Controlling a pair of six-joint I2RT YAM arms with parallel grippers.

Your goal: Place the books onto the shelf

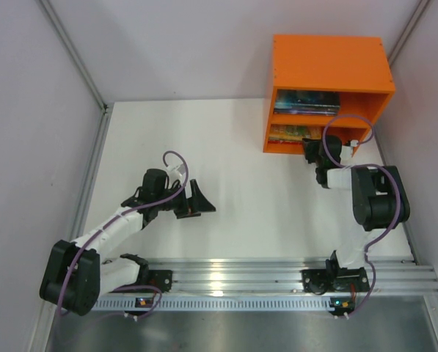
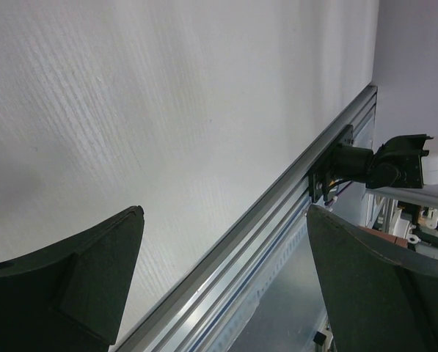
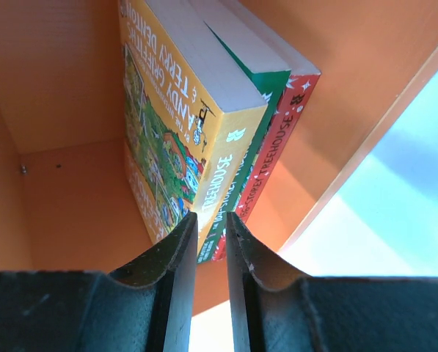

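The orange shelf (image 1: 329,62) stands at the back right of the table. A stack of books (image 1: 307,103) lies in its upper compartment, and more books (image 1: 286,133) lie in the lower one. In the right wrist view, a yellow-orange book (image 3: 182,110), a green book (image 3: 257,79) and a red book (image 3: 281,139) are stacked together inside the shelf (image 3: 64,88). My right gripper (image 3: 211,224) is nearly shut just in front of their spines, with nothing between its fingers. From above, it (image 1: 311,149) sits at the mouth of the lower compartment. My left gripper (image 1: 193,202) hangs open over bare table (image 2: 224,213).
An aluminium rail (image 1: 277,271) runs along the near table edge; it also shows in the left wrist view (image 2: 277,213), with the right arm's base (image 2: 380,165) on it. Pale walls close in the table on the left, back and right.
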